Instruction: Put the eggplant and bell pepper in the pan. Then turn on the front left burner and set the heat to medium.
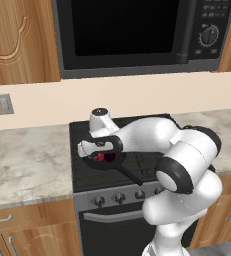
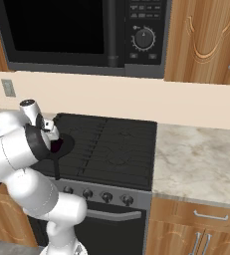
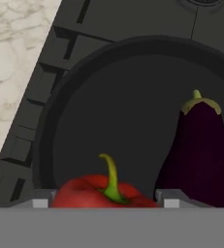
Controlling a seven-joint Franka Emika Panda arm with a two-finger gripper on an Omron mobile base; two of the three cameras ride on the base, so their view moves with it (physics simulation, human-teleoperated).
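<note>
From the left base view we see the gripper (image 1: 98, 156) low over the pan (image 1: 108, 164), the bell pepper (image 1: 99, 157) between its fingers. From the right, the pan (image 2: 62, 145) sits on the cooktop's front left. In the hand view we find the gripper clasping the bell pepper (image 3: 101, 193), the eggplant (image 3: 200, 155) beside it in the pan (image 3: 108, 116).

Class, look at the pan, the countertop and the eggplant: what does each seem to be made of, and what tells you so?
Pan: probably dark metal with a matte finish; flat black, no glints. Countertop: looks like polished stone, maybe marble, from its beige veined mottling. Eggplant: vegetable flesh under smooth, slightly glossy purple skin, with a green stem cap.
</note>
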